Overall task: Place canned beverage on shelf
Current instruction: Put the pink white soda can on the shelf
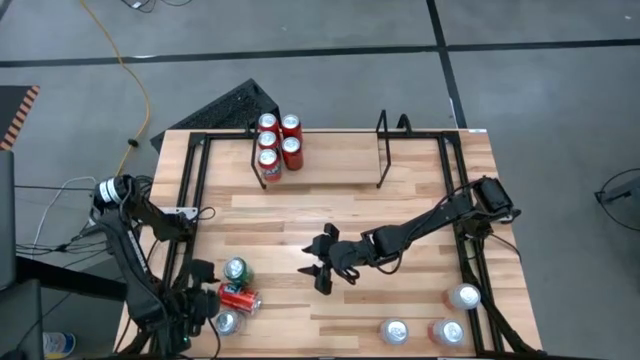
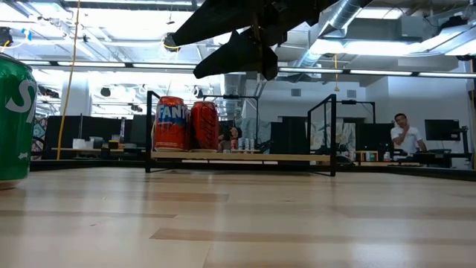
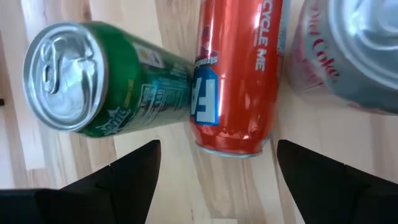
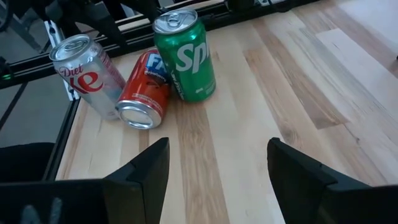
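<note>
"Diet Coke" silver can (image 4: 87,73), "Fanta" shelf can (image 2: 170,123)

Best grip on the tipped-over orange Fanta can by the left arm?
Take the orange Fanta can across the middle of its round body, from above. It lies on its side between the upright green Sprite can and the Diet Coke can, so the left gripper, open, should straddle it along the free length.

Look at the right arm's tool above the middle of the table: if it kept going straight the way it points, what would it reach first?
Probably the upright green Sprite can, with the tipped orange Fanta can right beside it; the right tool is open, and depth is uncertain.
</note>
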`<action>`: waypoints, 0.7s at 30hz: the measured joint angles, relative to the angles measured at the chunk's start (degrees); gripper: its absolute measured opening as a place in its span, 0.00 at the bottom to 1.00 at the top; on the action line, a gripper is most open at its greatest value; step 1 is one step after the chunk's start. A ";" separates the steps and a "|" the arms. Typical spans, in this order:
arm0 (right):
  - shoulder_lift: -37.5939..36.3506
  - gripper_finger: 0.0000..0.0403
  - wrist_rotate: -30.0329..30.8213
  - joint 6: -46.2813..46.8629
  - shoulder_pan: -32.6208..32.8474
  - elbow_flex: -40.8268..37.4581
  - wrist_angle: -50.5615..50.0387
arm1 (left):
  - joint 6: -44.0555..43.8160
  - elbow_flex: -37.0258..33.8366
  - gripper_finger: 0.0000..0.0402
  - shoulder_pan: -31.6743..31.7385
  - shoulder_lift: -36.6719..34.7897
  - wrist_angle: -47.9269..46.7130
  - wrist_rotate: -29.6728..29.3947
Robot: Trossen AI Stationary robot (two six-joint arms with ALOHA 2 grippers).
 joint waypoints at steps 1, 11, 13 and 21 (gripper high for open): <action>0.00 0.60 0.00 -0.01 0.00 0.00 0.00 | 0.39 0.00 0.76 0.06 0.00 0.09 0.00; 0.00 0.60 0.00 -1.34 0.00 0.00 -0.50 | 5.90 0.00 0.76 3.27 0.02 0.33 0.54; 0.00 0.60 0.00 -1.36 0.00 0.00 -0.41 | 7.00 0.00 0.76 3.83 0.02 0.92 1.35; -2.11 0.60 -1.74 -0.46 1.13 1.08 -9.37 | 6.44 0.00 0.76 4.22 0.02 0.71 3.75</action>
